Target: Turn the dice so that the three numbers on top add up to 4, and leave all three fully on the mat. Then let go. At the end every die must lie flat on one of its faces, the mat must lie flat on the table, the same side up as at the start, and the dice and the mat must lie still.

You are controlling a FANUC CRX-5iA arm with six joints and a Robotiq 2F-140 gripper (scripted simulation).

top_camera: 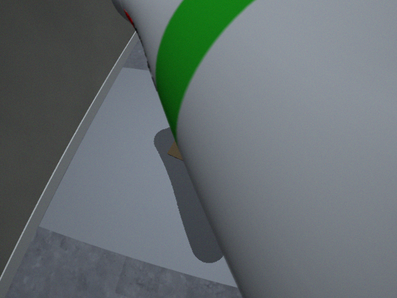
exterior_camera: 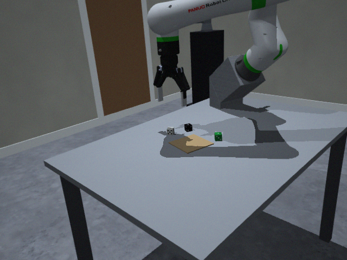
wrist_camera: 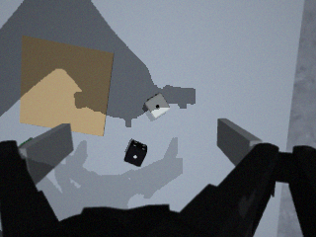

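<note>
The tan mat (top_camera: 176, 151) (exterior_camera: 199, 143) (wrist_camera: 51, 101) lies flat on the table. The white die (exterior_camera: 170, 130) (wrist_camera: 157, 105) lies off the mat, with one pip on its upper face in the wrist view. The black die (exterior_camera: 187, 127) (wrist_camera: 135, 153) lies off the mat near it, its largest visible face in the wrist view showing one pip. The green die (exterior_camera: 218, 136) lies off the mat on the robot base's side; in the wrist view a finger hides nearly all of it. The gripper (exterior_camera: 172, 103) (wrist_camera: 144, 130) is open and empty, pointing down high above the table near the white and black dice.
The arm (top_camera: 288, 144) (exterior_camera: 196, 15) hides most of the table and all dice in the top view. The robot's grey base (exterior_camera: 232, 80) stands at the table's far end. The table's edge (wrist_camera: 291, 118) shows on the right of the wrist view. Arm shadows cross the mat.
</note>
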